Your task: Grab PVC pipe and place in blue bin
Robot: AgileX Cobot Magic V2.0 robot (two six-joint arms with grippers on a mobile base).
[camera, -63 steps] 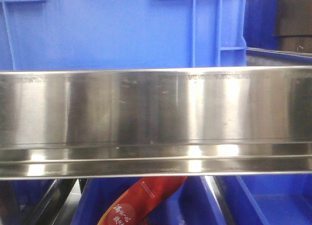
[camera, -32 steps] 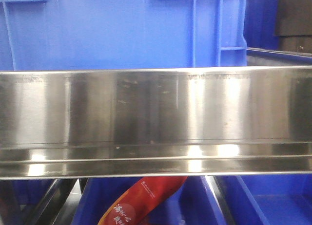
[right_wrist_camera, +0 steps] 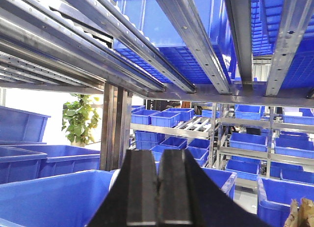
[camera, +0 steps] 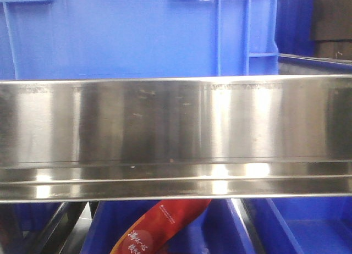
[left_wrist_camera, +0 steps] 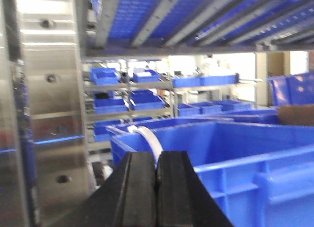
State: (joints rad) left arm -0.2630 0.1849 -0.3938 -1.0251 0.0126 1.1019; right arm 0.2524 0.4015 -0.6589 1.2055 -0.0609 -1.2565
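1. PVC pipe [left_wrist_camera: 148, 141] lies beyond the closed, empty left end effector [left_wrist_camera: 156, 175], its white curved strip arching away toward 11 o'clock; the lower part is hidden.
2. Blue bin [left_wrist_camera: 245, 153] lies beyond, from 12 to 3 o'clock.
3. Right end effector [right_wrist_camera: 158, 185] is clenched, seemingly empty too; the left arm is nearer.
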